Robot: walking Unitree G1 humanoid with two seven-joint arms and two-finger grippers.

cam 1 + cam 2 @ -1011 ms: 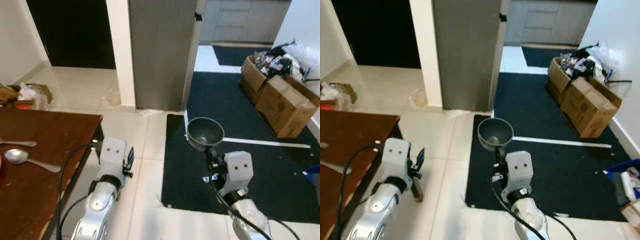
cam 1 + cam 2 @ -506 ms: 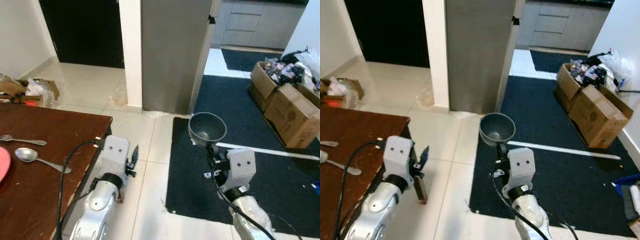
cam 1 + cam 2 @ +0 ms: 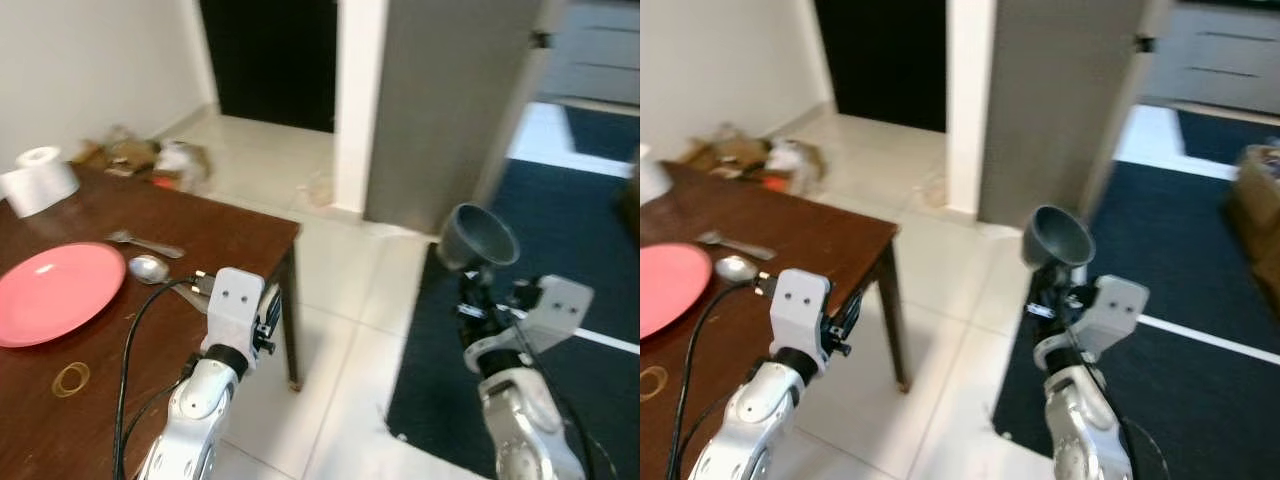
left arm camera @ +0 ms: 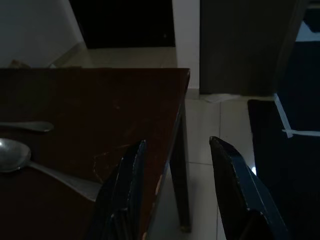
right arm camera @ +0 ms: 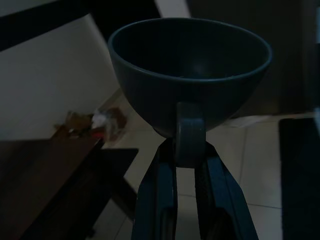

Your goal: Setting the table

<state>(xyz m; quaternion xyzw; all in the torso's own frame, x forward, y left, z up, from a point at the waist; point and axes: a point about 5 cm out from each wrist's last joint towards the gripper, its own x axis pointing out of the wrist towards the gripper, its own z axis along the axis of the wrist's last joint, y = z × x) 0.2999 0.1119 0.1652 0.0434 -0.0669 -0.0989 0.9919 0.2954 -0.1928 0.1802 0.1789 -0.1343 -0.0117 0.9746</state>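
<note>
Pink plate (image 3: pixel 55 292) newly in view

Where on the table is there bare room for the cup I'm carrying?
Bare wood lies along the table near the corner, beyond the spoons. Only a narrow gap sits between the pink plate and the rubber band. It is crowded around the plate, spoons and the left hand. The right hand holds the cup over the floor.

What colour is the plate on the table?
The plate is pink, plain with no pattern; it shows best in the left eye view.

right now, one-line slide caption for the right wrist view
Right gripper shut on the handle of a dark cup, held upright above the tiled floor near the wooden table.
</note>
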